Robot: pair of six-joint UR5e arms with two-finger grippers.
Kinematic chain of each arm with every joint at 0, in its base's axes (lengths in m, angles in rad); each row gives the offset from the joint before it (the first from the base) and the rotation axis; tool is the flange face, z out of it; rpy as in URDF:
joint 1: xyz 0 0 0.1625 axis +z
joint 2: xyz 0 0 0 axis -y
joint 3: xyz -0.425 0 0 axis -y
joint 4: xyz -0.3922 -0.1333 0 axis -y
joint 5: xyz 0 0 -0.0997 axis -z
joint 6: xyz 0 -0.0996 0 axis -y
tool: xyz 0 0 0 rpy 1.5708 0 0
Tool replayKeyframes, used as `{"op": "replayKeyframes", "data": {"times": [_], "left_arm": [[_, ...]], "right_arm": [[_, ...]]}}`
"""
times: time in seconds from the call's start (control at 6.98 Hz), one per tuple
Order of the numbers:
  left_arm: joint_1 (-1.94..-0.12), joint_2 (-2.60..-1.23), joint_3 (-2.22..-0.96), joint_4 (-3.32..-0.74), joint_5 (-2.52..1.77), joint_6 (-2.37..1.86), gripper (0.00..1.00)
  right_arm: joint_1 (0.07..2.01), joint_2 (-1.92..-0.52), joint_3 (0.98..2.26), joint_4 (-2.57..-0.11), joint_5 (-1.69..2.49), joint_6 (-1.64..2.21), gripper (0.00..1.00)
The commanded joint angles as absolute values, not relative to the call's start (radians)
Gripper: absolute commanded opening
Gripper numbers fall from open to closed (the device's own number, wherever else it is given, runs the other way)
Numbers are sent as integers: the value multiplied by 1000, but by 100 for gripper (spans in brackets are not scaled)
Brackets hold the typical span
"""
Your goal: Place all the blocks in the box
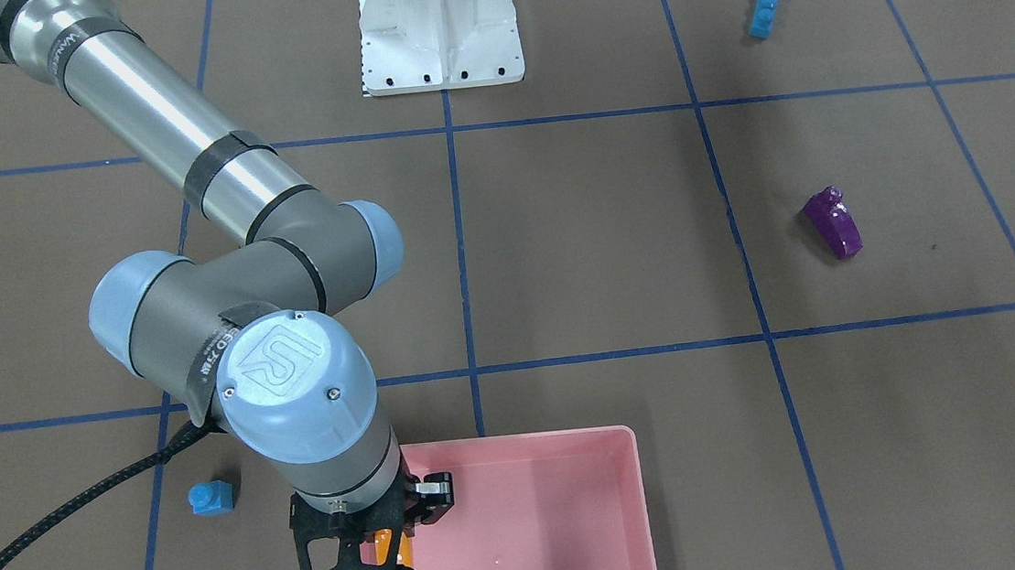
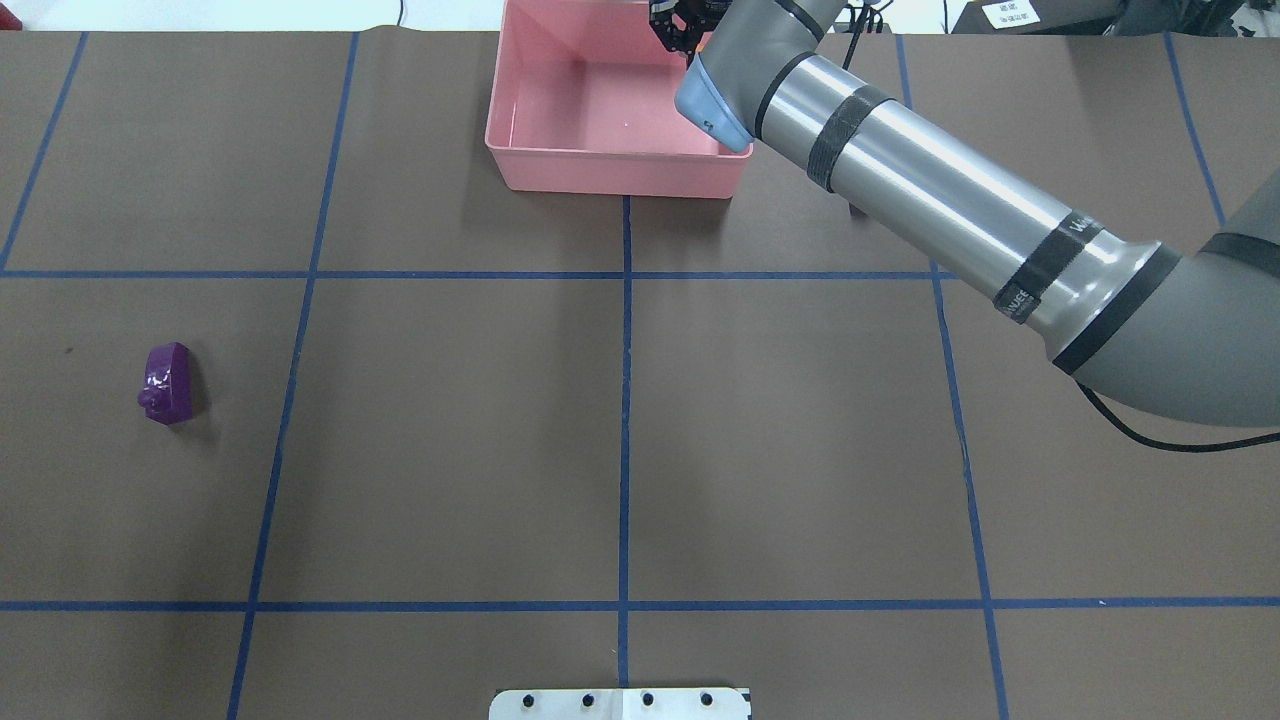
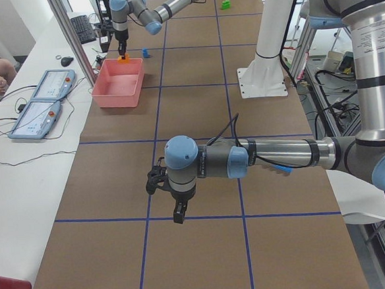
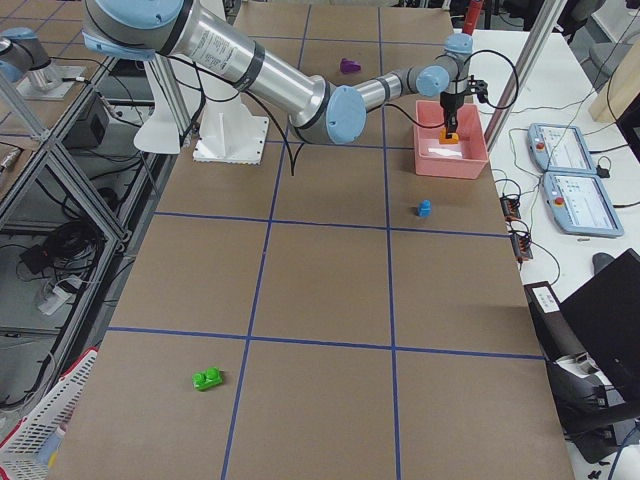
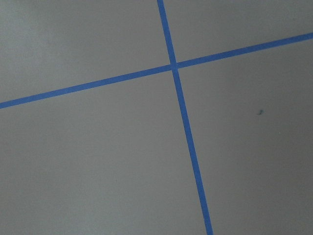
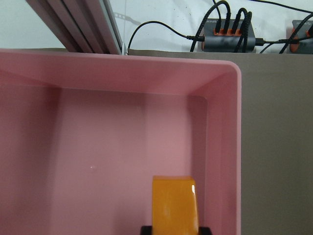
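My right gripper (image 1: 377,554) is shut on the orange sloped brick (image 6: 173,201) and holds it inside the pink box (image 1: 641,494), near one corner. The box also shows in the overhead view (image 2: 620,178). The small blue cube (image 1: 211,497) lies on the table just outside the box. The long blue strip (image 1: 766,5) and the purple brick (image 1: 834,221) lie far off on the left arm's side. The green brick (image 4: 208,379) lies far out on the right arm's side. My left gripper (image 3: 177,215) hangs over bare table; I cannot tell whether it is open or shut.
The white robot base (image 1: 439,29) stands at the table's middle rear edge. Blue tape lines (image 5: 183,117) grid the brown table. Cables and a power strip (image 6: 230,36) lie just beyond the box's far wall. Teach pendants (image 4: 565,165) sit on a side bench.
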State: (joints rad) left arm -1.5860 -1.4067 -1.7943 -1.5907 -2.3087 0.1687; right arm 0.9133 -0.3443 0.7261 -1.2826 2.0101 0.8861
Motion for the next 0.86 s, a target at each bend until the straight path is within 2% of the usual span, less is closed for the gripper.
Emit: {"op": "replayKeyframes", "data": {"times": [0.0, 0.14, 0.43, 0.72], "left_arm": [[-1585, -1407, -1795, -1591, -2309, 169, 100], [-1585, -1407, -1795, -1591, -2309, 169, 100], [-1585, -1414, -1796, -1591, -2310, 167, 100], [-1536, -1495, -1787, -1614, -2310, 144, 100]], "right_arm": [[908, -348, 723, -1279, 2006, 891, 94], [908, -348, 724, -1279, 2006, 891, 99], [922, -348, 733, -1281, 2008, 894, 99], [956, -383, 837, -1328, 2058, 884, 99]]}}
